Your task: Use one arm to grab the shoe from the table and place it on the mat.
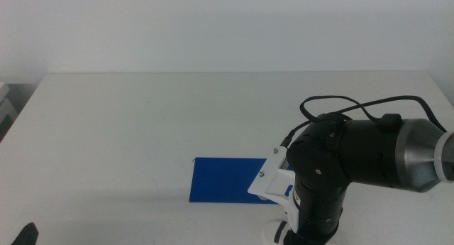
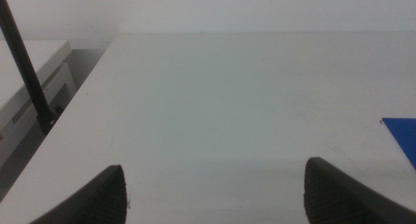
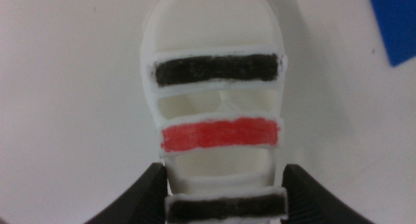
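Note:
The white shoe (image 3: 218,87), with two black straps and one red strap, lies on the white table (image 1: 142,131) and fills the right wrist view. My right gripper (image 3: 224,175) is shut on the shoe, its jaws pressing both sides near the heel strap. In the middle view the right arm (image 1: 347,167) bends down over the shoe, and only a white edge of the shoe (image 1: 273,234) shows at the bottom. The blue mat (image 1: 223,180) lies flat just left of the arm. Its corner also shows in the right wrist view (image 3: 396,23). My left gripper (image 2: 214,185) is open and empty at the near left.
The left gripper's tip (image 1: 27,234) shows at the bottom left corner of the middle view. A white wall rises behind the table's far edge (image 1: 234,73). A white cabinet (image 2: 32,81) and a black pole (image 2: 26,68) stand off the table's left side.

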Motion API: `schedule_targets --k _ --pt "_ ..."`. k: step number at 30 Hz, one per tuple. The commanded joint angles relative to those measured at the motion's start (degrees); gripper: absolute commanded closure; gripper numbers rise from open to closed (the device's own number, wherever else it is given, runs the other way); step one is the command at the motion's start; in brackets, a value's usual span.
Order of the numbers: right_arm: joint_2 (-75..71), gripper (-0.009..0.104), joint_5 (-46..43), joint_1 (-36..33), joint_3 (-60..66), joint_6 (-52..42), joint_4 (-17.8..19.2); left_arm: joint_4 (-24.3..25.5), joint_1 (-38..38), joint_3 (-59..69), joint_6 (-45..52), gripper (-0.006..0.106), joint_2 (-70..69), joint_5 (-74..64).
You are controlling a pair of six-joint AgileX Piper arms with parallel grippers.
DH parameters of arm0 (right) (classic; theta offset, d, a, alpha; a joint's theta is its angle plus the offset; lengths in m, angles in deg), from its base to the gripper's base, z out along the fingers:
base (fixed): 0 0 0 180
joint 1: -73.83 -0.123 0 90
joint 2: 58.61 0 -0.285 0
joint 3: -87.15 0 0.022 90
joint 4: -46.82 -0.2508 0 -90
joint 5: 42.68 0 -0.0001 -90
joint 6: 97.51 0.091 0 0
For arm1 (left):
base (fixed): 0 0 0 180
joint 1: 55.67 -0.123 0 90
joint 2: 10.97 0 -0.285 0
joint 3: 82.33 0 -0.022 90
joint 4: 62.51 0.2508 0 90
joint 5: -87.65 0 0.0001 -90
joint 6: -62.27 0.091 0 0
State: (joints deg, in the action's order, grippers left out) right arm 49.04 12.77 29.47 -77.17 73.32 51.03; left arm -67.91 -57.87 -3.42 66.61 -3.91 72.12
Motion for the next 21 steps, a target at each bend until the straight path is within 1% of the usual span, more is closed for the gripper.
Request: schedule_targets --k 1,2,9,12,16,18,21 --pt "-2.9 0.095 2.7 0.2 -2.1 -0.5 0.7 -0.4 0.2 0.4 -0.3 0.007 -0.8 4.6" --pt "-3.1 0.099 3.8 0.2 -2.9 -0.4 0.8 -0.4 0.2 0.4 -0.3 0.007 -0.8 4.6" --pt "-3.3 0.099 12.7 0.2 -14.4 -0.4 1.0 -0.4 0.2 0.4 -0.3 0.007 -0.8 4.6" --pt "-3.2 0.099 13.7 0.2 -20.1 -1.8 1.3 -0.4 0.2 0.4 -0.3 0.007 -0.8 4.6" --pt "-3.1 0.099 14.5 0.5 -25.1 -7.7 1.7 -0.4 0.2 0.4 -0.3 0.007 -0.8 4.6" --pt "-2.4 0.099 16.4 1.3 -27.6 -12.3 0.7 -0.4 0.2 0.4 -0.3 0.007 -0.8 4.6" --pt "-0.7 0.099 18.3 2.6 -31.5 -15.4 -0.1 -0.4 0.2 0.4 -0.3 0.007 -0.8 4.6"
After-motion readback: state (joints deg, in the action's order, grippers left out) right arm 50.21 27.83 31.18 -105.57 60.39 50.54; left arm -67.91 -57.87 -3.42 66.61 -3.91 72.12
